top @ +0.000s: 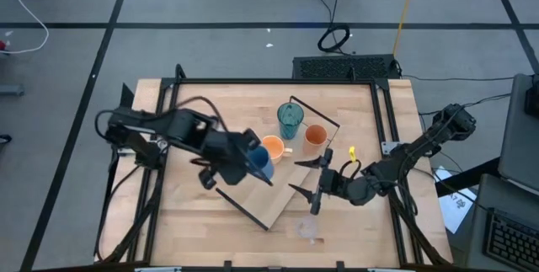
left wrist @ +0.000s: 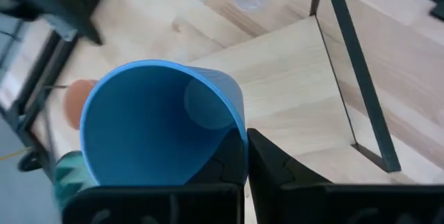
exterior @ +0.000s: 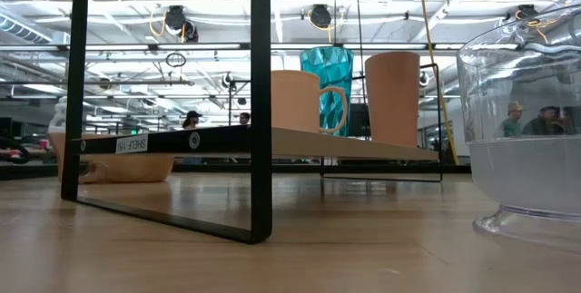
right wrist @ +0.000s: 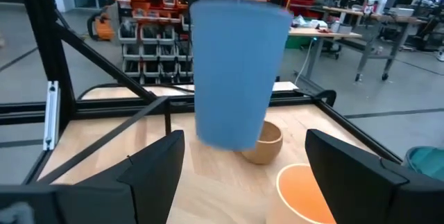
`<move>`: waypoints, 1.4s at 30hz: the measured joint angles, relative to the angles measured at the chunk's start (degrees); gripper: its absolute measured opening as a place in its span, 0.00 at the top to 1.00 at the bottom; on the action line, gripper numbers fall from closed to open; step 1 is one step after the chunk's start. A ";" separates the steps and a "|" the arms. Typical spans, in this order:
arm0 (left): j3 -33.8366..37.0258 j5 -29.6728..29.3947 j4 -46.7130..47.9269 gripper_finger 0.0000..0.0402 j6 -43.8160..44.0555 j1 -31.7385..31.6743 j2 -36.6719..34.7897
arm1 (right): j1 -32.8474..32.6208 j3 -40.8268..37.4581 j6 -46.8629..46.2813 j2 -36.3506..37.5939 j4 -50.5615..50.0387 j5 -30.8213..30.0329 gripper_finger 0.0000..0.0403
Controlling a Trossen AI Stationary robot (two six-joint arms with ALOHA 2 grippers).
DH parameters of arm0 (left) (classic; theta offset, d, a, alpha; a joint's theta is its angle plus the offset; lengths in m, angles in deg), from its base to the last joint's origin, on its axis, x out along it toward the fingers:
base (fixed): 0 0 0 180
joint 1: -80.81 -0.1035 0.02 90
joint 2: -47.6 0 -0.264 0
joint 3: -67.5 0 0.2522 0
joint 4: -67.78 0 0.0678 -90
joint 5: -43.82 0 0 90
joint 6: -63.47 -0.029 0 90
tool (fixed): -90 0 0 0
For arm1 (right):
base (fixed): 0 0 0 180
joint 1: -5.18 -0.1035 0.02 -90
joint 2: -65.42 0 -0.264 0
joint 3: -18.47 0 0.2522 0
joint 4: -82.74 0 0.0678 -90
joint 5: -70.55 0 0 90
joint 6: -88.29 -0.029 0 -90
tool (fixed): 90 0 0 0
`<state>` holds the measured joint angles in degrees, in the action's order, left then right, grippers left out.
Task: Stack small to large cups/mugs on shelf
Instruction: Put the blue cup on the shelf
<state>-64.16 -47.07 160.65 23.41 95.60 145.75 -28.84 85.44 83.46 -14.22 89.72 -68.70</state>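
**Blue cup in the air, on its way to the shelf**

Above the shelf (top: 282, 189), the left tool (top: 253, 164) pinches the blue cup (top: 258, 161) by its wall, lifted just beside the orange mug (top: 273, 147). The teal tumbler (top: 290, 119) and orange cup (top: 315, 135) stand behind. The right tool (top: 317, 184) waits nearby, fingers spread. Next, probably, the cup will be handed to the right tool in the air.
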 joint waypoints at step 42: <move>0.03 -0.17 -2.97 0.99 -3.60 0.78 3.84 | 13.09 0.03 -9.37 -4.56 2.27 24.03 0.05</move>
<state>-64.12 -47.24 157.67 19.81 96.38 149.59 -15.75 85.47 74.10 -18.78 91.99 -44.67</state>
